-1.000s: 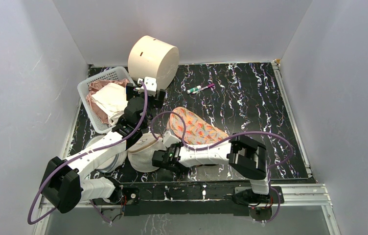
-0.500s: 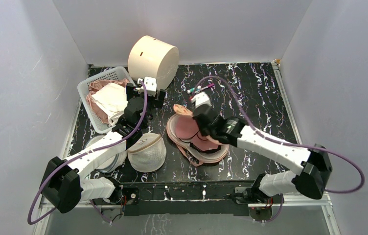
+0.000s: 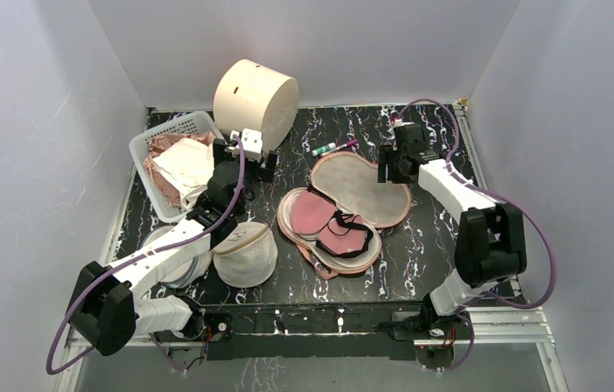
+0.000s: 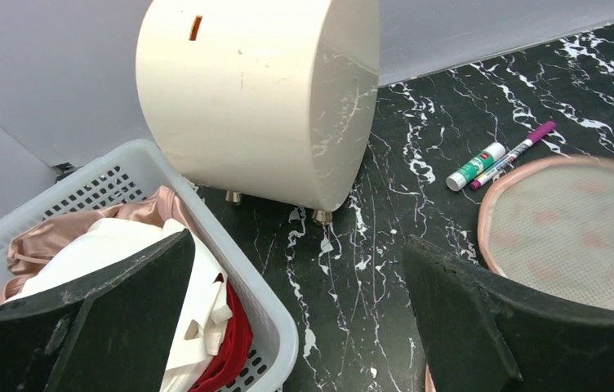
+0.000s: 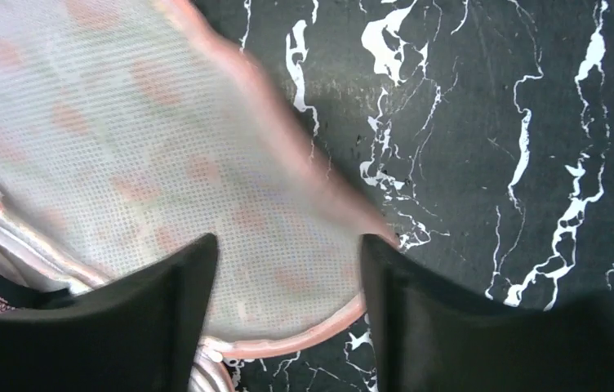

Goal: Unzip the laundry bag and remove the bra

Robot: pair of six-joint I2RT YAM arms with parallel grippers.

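The laundry bag lies unzipped and spread wide, its pale mesh-lined lid flipped toward the back right. The dusty-pink bra with black straps rests in the bag's near half. My right gripper hovers at the lid's far right edge. In the right wrist view the right gripper stands open above the blurred lid, gripping nothing. My left gripper sits between basket and cylinder; the left wrist view shows the left gripper open and empty, with the lid's edge at right.
A white basket of clothes stands at the back left, a cream cylinder behind it. Two markers lie near the lid. A white mesh dome bag sits at the front left, another under the left arm.
My right arm swung from the front middle to the back right, flipping the bag's lid open, and its jaws opened off the lid. The left arm stayed put.
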